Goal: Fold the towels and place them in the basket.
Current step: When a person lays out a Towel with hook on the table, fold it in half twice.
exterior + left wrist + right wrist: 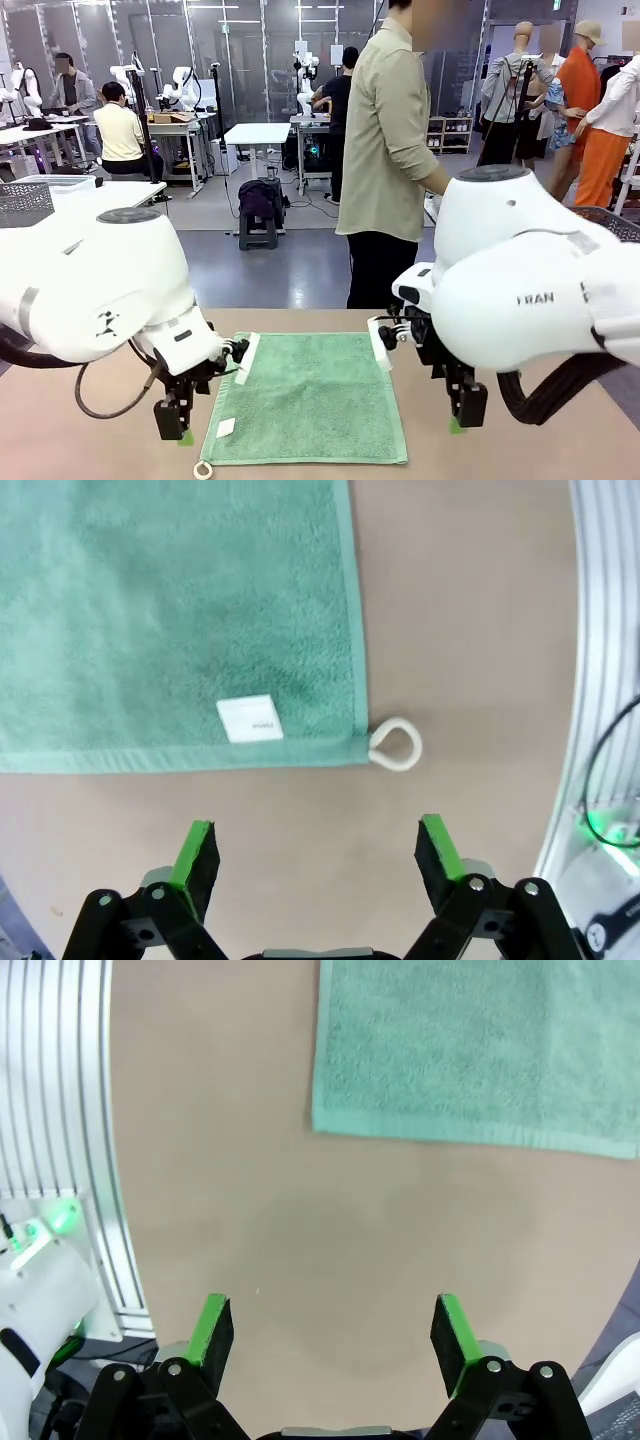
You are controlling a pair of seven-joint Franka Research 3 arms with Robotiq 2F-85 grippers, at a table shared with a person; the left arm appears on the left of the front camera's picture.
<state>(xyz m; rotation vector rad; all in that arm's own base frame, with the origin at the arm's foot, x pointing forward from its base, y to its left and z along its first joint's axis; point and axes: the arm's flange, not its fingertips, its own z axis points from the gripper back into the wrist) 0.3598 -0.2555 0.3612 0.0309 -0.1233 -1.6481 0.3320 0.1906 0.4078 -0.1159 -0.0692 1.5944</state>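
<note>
Mint terry towel (310, 395) lies flat, lower centre of the table (450, 462). Our left hand (173, 424) and right hand (463, 410) hover beside its lower corners, both wide, empty. Folding looks unstarted; we'd say each hand next needs to pinch a corner.

right arm (520, 290) casing, right of frame: lettering "fran", cut off. white label (247, 719) on towel (150, 600): print too small to read.

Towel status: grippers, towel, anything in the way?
Left gripper, right gripper: jaws open, empty. Towel flat, unfolded, between them. Nothing lying on it.
</note>
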